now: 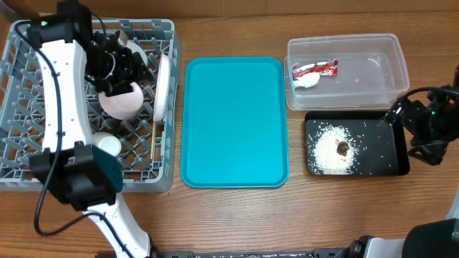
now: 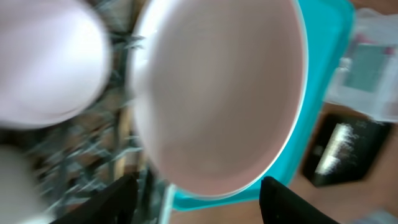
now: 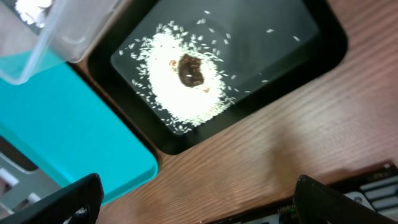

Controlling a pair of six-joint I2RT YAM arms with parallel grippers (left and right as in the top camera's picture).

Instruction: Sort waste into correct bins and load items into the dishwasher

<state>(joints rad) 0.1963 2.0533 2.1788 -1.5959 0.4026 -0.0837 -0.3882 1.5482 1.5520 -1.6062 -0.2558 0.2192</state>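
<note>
Nearest the robot, one small white cup (image 1: 108, 144) sits in the near part of the single grey dish rack (image 1: 18, 143), on the left of the wooden table (image 1: 237, 222). On the right, about as near, lies one shallow black tray (image 1: 380, 143). It holds one spread heap of white rice grains (image 1: 326, 152) with stray grains scattered around it, and one small brown food lump (image 1: 343, 148) rests on the heap. The right gripper (image 3: 198, 186) hovers over bare wood just beside that tray, its two fingers spread wide with nothing between them.

Further in, one teal serving tray (image 1: 233, 122) lies flat between the rack and the two bins. In the middle of the rack the left gripper (image 2: 199, 186) sits close over one pale pink saucer (image 1: 120, 100). In the blurred wrist view its two fingers (image 2: 118, 202) stand apart by the white plate's lower rim, released and not pinching. One white plate (image 1: 163, 86) stands on edge against the rack's right wall. Thin wooden chopsticks (image 1: 156, 127) show just nearer than the plate, too slim to count.

Farthest back in the rack, one pale bowl (image 1: 138, 51) peeks from under the left arm, partly hidden. Across the table, one clear plastic tub (image 1: 398, 72) sits just behind the black tray. At its left end lie one red-and-white snack wrapper (image 1: 314, 69) and one small white tissue wad (image 1: 307, 82), touching each other.
</note>
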